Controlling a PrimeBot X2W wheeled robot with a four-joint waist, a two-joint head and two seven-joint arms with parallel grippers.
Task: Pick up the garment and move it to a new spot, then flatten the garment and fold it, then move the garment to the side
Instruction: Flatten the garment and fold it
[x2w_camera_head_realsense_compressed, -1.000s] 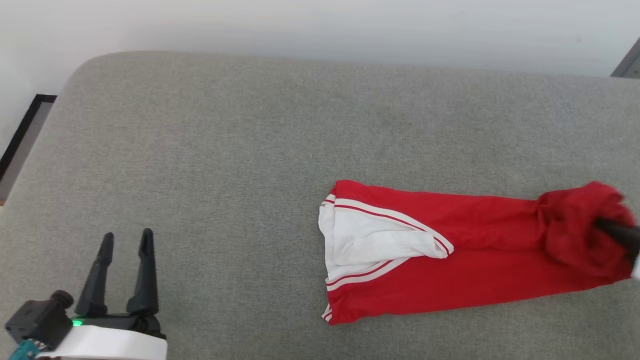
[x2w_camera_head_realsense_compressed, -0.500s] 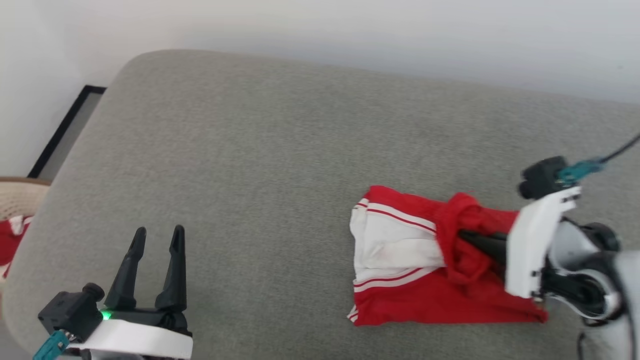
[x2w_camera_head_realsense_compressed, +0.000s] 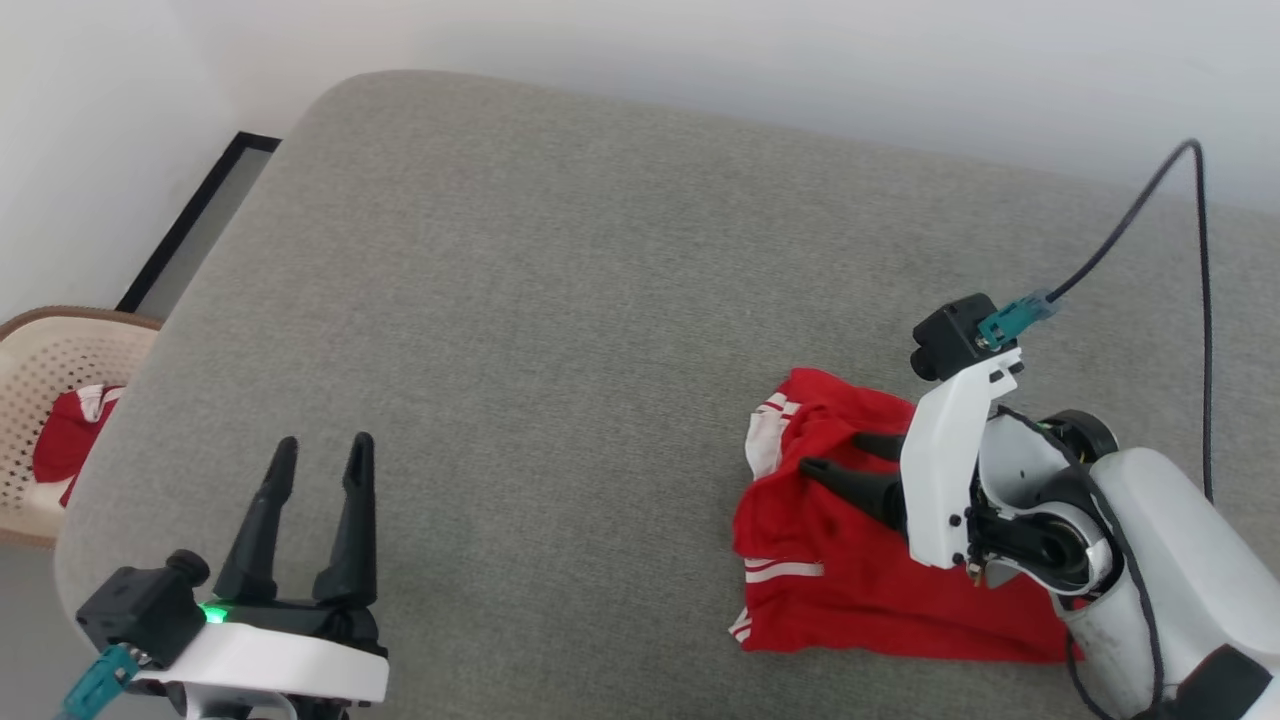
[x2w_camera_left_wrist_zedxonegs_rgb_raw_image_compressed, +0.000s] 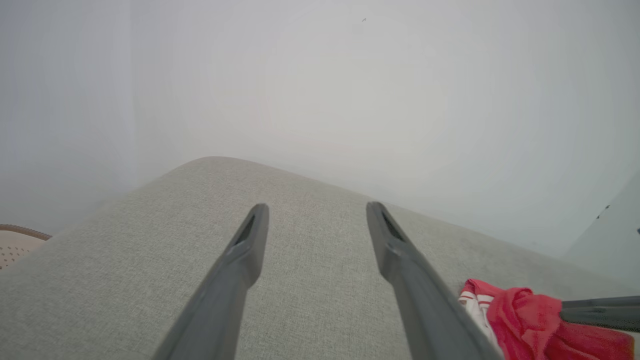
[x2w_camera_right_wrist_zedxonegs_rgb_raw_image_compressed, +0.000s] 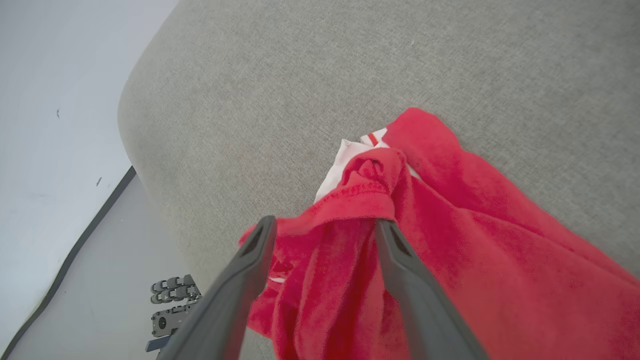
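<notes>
garment (x2w_camera_head_realsense_compressed: 820, 545) on grey cushion (x2w_camera_head_realsense_compressed: 560, 300), near-right part, now bunched and doubled over itself. half a second earlier its white cuff band lay broadly exposed; the red fold now covers most of that band, and a second earlier the cloth was stretched out long. right gripper (x2w_camera_head_realsense_compressed: 830, 450) then pinched the red end with fingers pressed together; its fingers now stand spread, the folded hem lying across the gap between them (right wrist view: hem (x2w_camera_right_wrist_zedxonegs_rgb_raw_image_compressed: 360, 197) draped from one fingertip to the other). left gripper (x2w_camera_head_realsense_compressed: 325, 440), over the cushion's near-left corner, is unchanged, fingers spread and empty. the whole head view has turned, so the basket (x2w_camera_head_realsense_compressed: 40, 360) off the cushion's left edge shows more fully.

hidden or unclear: the garment's right end lies behind the right wrist and forearm; whether cloth still clings to a finger cannot be told; the basket is cut by the frame edge.

counts: one garment, two grippers, four fingers, one basket holding one small red-and-white bundle (x2w_camera_head_realsense_compressed: 65, 445), one dark cable (x2w_camera_head_realsense_compressed: 1130, 220).
</notes>
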